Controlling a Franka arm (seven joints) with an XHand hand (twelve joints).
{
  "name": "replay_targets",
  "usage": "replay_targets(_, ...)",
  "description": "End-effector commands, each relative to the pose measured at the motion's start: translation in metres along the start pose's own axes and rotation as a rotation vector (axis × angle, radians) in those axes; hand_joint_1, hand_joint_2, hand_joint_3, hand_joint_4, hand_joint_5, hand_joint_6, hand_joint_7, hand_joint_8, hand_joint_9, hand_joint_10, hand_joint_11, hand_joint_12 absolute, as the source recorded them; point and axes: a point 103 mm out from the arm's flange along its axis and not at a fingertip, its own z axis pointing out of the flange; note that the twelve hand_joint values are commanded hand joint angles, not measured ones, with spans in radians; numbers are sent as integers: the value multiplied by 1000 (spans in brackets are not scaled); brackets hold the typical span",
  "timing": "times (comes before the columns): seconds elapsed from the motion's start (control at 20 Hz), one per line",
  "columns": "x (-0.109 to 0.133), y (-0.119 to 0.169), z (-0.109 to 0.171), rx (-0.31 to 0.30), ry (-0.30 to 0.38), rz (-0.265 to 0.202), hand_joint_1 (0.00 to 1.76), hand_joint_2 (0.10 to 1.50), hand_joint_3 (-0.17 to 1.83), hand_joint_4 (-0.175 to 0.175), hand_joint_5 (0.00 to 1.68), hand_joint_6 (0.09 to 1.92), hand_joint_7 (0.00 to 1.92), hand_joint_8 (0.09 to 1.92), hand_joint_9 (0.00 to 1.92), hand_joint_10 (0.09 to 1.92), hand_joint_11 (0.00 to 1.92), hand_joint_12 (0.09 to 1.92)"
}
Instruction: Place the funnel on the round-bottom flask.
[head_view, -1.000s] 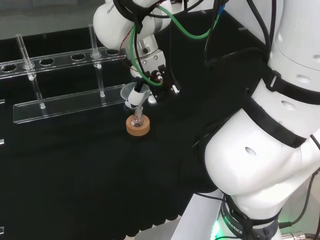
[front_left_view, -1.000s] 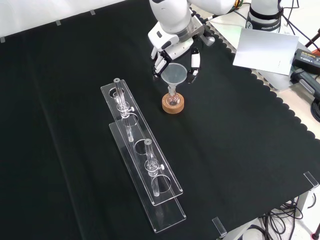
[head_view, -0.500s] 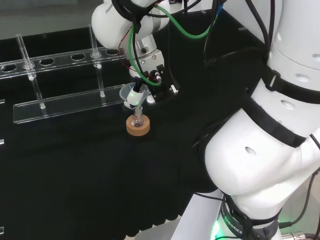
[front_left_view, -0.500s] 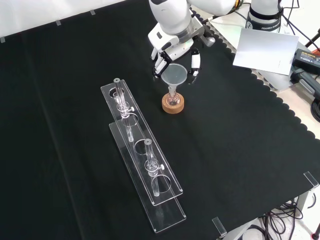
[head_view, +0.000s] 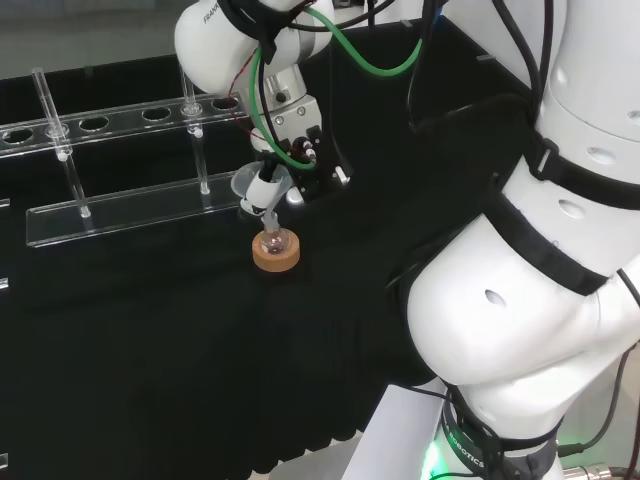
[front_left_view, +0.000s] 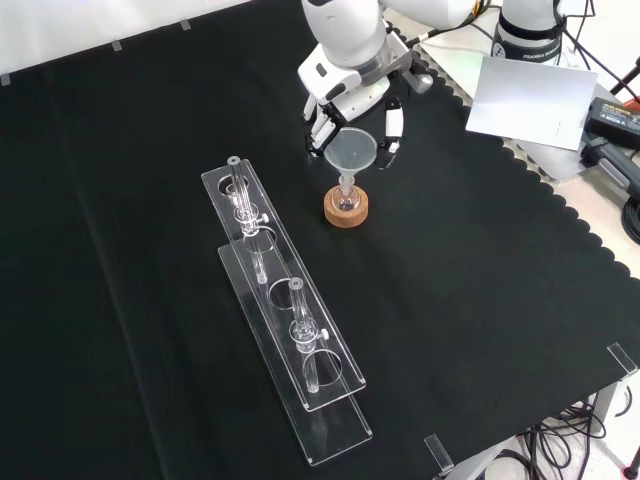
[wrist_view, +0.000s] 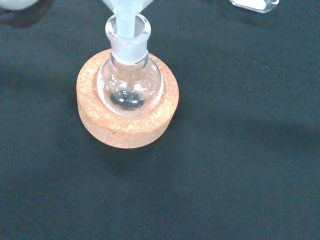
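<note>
Slightly shifted hand (front_left_view: 352, 105) clasping funnel (front_left_view: 351, 152) in flask (wrist_view: 130, 82), cork ring (front_left_view: 346, 208) on black cloth (front_left_view: 480, 280).

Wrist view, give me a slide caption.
Funnel stem entering the neck of a round flask seated on a cork ring.

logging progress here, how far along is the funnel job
Done: the funnel is over the flask, which sits on its cork stand, and the wrist view shows its stem inside the flask's neck. In hand: the hand has its fingers round the funnel's cone. Left: let go and draw the hand away; whether the funnel is fully seated I cannot tell.
</note>
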Motion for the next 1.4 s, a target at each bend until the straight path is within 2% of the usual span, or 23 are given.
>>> replay_targets(0.05,0,5,6,26,-9,18,729,754,533,-21,730,687,886,661,1167,318,791,1202)
replay_targets(0.55,0,7,9,34,-16,20,727,753,532,-26,701,683,855,669,1146,322,779,1206)
replay_targets(0.9,-5,7,12,38,13,10,725,750,531,-29,679,679,829,670,1132,324,774,1208)
replay_targets(1.4,-10,7,15,50,16,-5,711,702,534,-44,508,608,705,721,1053,366,733,1232)
